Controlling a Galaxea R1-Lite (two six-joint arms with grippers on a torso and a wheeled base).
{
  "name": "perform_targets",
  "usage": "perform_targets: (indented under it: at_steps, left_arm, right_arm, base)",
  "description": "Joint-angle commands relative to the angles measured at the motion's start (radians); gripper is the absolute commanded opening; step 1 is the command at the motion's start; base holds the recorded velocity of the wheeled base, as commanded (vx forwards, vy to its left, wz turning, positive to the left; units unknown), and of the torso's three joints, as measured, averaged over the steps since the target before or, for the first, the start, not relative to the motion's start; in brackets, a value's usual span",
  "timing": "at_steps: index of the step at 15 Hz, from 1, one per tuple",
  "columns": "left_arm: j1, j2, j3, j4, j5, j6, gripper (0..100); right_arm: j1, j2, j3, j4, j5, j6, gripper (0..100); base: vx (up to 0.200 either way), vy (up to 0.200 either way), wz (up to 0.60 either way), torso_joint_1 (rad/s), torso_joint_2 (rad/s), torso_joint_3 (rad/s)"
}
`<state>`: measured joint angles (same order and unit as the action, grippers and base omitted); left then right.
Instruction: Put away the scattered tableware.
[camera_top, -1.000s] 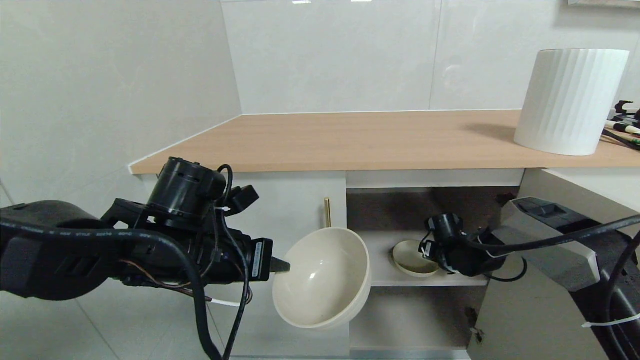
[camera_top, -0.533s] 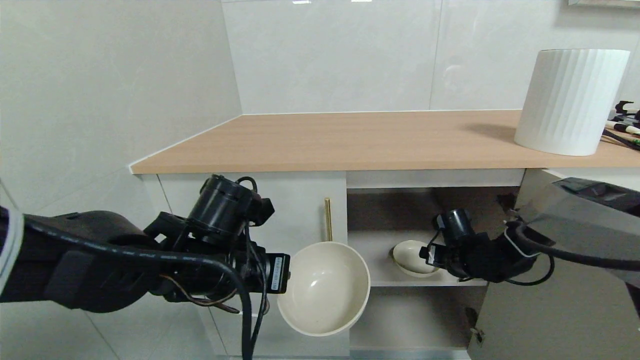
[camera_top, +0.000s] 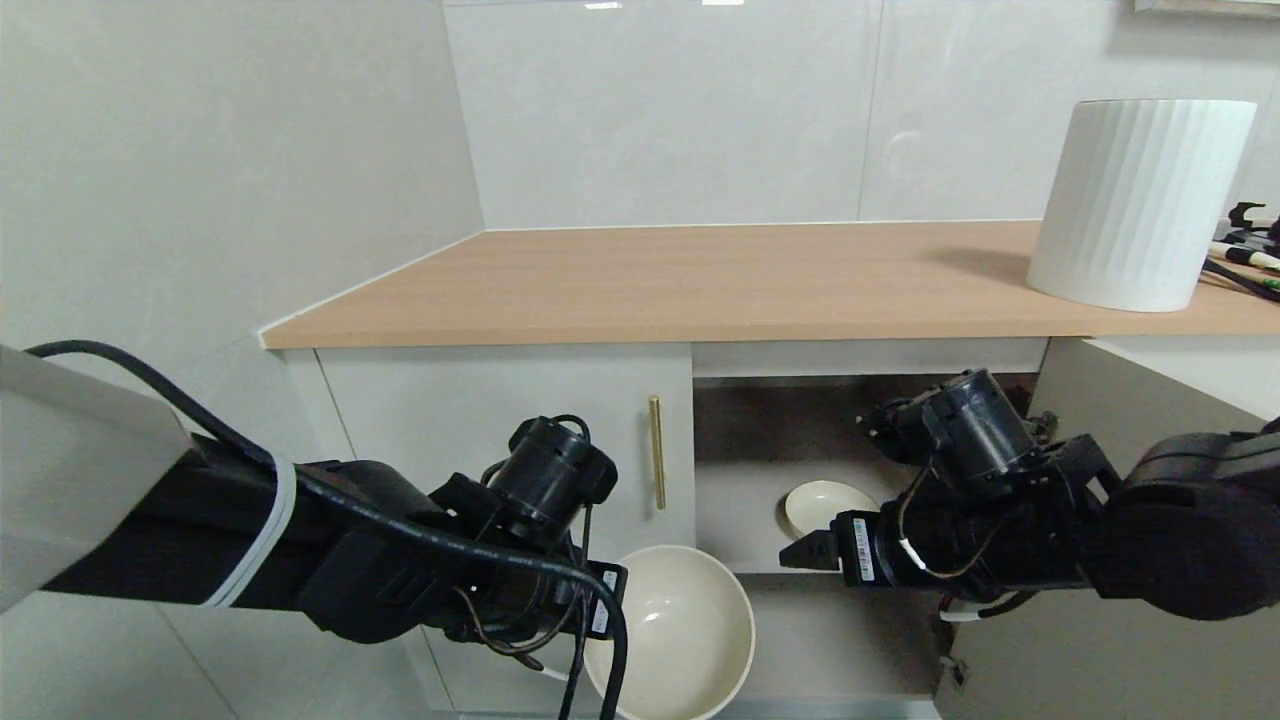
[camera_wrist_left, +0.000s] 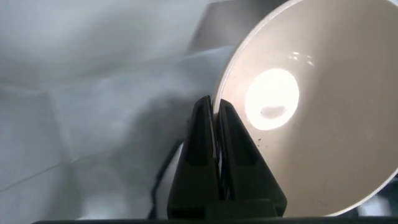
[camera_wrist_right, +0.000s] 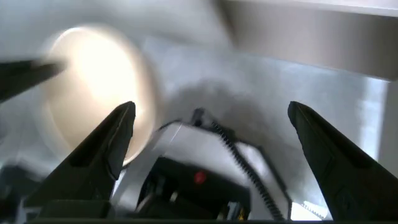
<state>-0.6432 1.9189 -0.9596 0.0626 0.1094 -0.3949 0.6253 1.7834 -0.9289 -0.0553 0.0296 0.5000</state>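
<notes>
Bowl (camera_top: 690, 628), cream, glossy, deep, rim pinched by left tool (camera_wrist_left: 214, 109)

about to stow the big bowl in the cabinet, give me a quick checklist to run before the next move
1. Left gripper jaws shut on the rim of the bowl: ok.
2. Right gripper jaws open, holding nothing: ok.
3. Cabinet opening uncovered: ok.
4. Small dish lying on the shelf, apart from both grippers: ok.
5. Room on the shelf beside the small dish for the bowl: cannot tell.
6. Path into the opening free: probably not ok, since the right gripper sits in front of it.
</notes>
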Motion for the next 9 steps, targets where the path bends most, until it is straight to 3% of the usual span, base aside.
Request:
perform_targets:
  at_steps: [1, 9]
  left_arm:
    - [-0.012, 0.022, -0.004, 0.000, 0.000, -0.001, 0]
    - [-0.041, -0.009, -0.005, 0.000, 0.001, -0.004, 0]
  right_arm:
    - [0.080, -0.048, 0.028, 0.008, 0.006, -0.001, 100]
    - [0.122, 0.160, -0.010, -0.006, -0.062, 0.009, 100]
  base:
    - [0.000, 0.000, 0.00, 0.000, 0.00, 0.000]
    - [0.000, 0.000, 0.00, 0.000, 0.00, 0.000]
